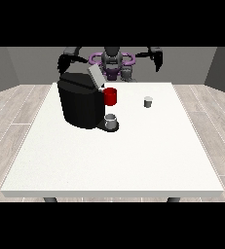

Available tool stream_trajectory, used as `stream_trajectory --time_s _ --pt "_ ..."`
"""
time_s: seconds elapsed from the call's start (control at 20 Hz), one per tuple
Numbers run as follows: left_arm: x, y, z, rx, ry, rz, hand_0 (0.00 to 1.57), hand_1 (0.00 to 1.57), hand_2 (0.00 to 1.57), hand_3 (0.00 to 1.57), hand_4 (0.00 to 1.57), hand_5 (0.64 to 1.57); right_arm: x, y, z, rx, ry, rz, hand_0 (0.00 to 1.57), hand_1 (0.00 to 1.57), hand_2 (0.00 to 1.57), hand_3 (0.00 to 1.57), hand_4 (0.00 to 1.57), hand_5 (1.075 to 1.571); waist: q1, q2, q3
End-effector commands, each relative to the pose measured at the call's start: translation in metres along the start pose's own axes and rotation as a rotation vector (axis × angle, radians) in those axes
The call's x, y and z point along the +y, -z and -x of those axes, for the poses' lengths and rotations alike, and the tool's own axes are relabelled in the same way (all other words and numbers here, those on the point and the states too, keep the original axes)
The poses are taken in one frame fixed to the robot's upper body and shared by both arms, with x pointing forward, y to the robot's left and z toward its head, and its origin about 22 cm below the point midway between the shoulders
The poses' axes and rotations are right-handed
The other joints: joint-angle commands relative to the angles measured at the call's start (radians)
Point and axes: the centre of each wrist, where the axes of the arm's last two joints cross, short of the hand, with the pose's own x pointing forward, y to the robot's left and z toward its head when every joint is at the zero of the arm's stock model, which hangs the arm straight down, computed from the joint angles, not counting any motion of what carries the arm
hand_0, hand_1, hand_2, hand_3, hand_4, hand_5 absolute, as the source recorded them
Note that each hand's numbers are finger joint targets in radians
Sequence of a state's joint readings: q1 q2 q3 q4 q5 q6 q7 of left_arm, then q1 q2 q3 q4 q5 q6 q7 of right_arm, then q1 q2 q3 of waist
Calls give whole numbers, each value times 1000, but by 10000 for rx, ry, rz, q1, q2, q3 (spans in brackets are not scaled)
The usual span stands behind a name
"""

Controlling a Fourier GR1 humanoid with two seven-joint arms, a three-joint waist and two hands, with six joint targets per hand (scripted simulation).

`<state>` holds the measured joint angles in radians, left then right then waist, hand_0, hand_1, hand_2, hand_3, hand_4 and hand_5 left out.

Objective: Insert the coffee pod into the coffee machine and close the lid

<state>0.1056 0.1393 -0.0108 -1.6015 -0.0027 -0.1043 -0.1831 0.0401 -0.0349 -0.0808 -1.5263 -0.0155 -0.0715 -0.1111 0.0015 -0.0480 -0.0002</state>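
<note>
The black coffee machine (80, 104) stands on the left half of the white table (114, 165), and its grey lid (95, 76) is tilted up and open. A red part (110, 96) sits at the machine's front, with a grey cup (111, 121) on the base below it. The small pale coffee pod (148, 101) stands upright on the table to the right of the machine, touched by nothing. Both hands are raised near the robot's shoulders, far behind the pod. The hand at the view's right (157, 60) hangs with straight fingers and holds nothing. The hand at the view's left (64, 62) is above the machine's back and also holds nothing.
The robot's torso (113, 63) is behind the table's far edge. The table reaches wide in front of and to the right of the machine. Wooden floor surrounds it.
</note>
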Motion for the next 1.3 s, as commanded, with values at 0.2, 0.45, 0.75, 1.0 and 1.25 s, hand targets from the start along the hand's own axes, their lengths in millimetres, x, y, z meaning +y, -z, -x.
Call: stream_trajectory --time_s 0.2,0.45,0.75,1.0,1.25 --pt "45 34 -15 573 1980 -146 0 0 0 0 0 1571 5 5 -14 -321 186 -261 0 0 0 0 174 1571 -677 428 2" --pt "67 74 -37 1044 1483 172 0 0 0 0 0 1571 25 16 -11 -672 496 -252 0 0 0 0 192 1571 -783 1073 4" --pt "73 87 -1 1812 2260 -314 0 0 0 0 0 1571 37 26 -35 -875 505 -842 0 0 0 0 259 1571 -1279 1557 -1" --pt "76 106 -4 2090 2705 -191 0 0 0 0 0 1571 41 46 -42 -800 245 -497 0 0 0 0 358 1571 -1041 1931 0" --pt "62 106 14 2795 3478 391 0 0 0 0 0 1571 41 47 -24 -399 203 -414 0 0 0 0 371 1571 -879 1863 1"
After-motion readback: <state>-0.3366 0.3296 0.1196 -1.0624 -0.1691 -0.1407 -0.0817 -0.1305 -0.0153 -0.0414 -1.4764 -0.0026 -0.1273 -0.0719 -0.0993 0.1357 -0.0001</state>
